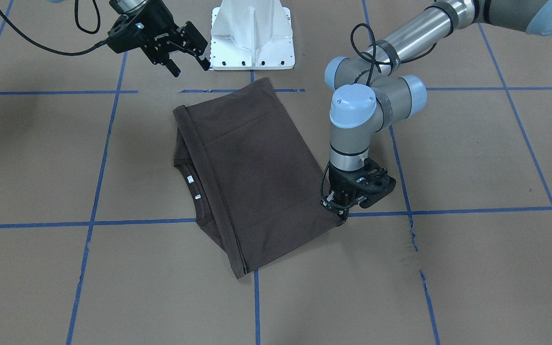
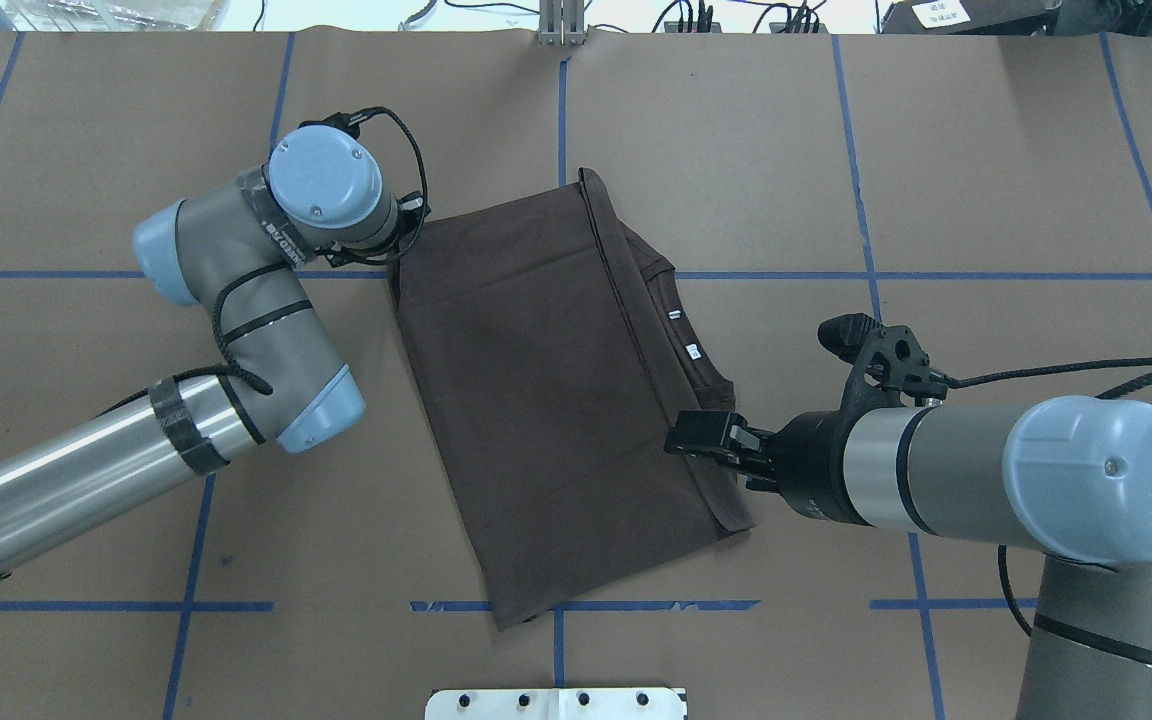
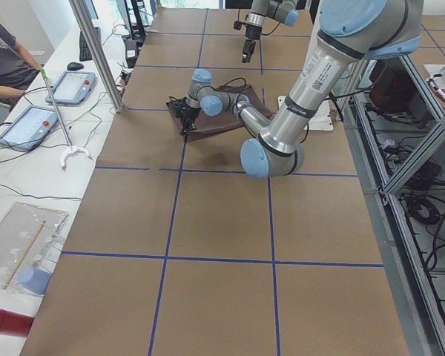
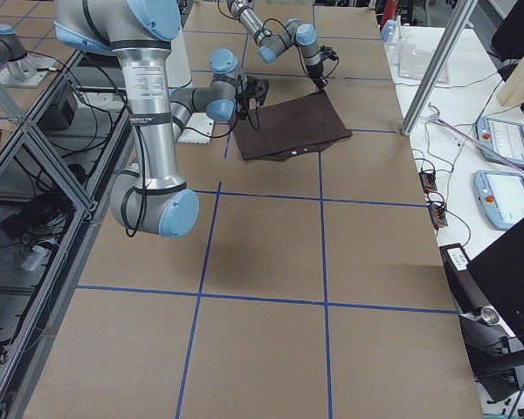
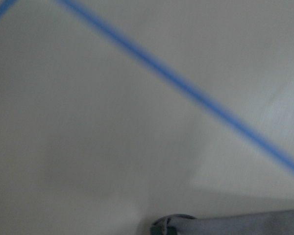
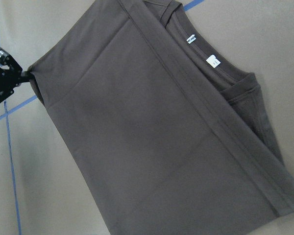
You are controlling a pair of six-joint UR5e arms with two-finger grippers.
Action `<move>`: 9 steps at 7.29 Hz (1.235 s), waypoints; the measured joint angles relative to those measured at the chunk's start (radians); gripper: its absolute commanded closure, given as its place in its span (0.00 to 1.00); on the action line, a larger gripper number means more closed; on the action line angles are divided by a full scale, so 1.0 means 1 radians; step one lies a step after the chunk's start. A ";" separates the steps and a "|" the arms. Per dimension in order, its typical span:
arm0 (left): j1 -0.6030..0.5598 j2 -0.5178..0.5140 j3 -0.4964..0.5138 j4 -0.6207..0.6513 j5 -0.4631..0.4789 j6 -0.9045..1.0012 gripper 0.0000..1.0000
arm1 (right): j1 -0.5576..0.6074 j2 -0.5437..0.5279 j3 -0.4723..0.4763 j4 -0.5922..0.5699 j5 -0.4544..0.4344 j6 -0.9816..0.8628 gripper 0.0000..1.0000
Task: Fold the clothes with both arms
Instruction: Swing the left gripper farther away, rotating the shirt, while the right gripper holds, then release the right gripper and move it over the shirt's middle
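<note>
The dark brown T-shirt (image 1: pixel 252 177) lies folded in a long slanted rectangle on the brown paper table, and also shows in the overhead view (image 2: pixel 546 400). Its collar and white neck tags (image 1: pixel 190 179) peek out along one long edge. My left gripper (image 1: pixel 339 210) points down at the shirt's near right-hand corner in the front view and is shut, pinching the fabric; the right wrist view shows that corner (image 6: pixel 32 73) drawn to its tips. My right gripper (image 1: pixel 190 67) hangs open in the air near the pedestal, holding nothing. From overhead, the right gripper (image 2: pixel 701 437) sits over the shirt's collar-side edge.
The white metal pedestal base (image 1: pixel 252 38) stands just behind the shirt. Blue tape lines (image 1: pixel 257 306) grid the paper. A black cable (image 1: pixel 41 45) trails from the right wrist. A person sits at a side bench (image 3: pixel 4 63) with tablets.
</note>
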 measured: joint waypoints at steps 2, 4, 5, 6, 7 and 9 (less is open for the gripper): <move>-0.026 -0.141 0.243 -0.193 0.020 0.058 1.00 | 0.000 0.001 0.000 0.000 0.000 0.000 0.00; -0.030 -0.202 0.371 -0.321 0.068 0.102 1.00 | 0.000 0.001 0.000 0.000 0.000 0.001 0.00; -0.030 -0.210 0.395 -0.340 0.081 0.112 0.83 | 0.000 0.001 0.000 0.000 0.000 0.001 0.00; -0.031 -0.213 0.407 -0.348 0.093 0.116 0.01 | 0.001 0.001 -0.002 0.000 0.000 0.000 0.00; -0.031 -0.213 0.411 -0.351 0.107 0.115 0.00 | 0.002 0.001 -0.003 0.000 0.000 0.000 0.00; -0.041 -0.213 0.405 -0.351 0.109 0.110 0.00 | 0.002 0.001 -0.016 -0.002 0.000 0.000 0.00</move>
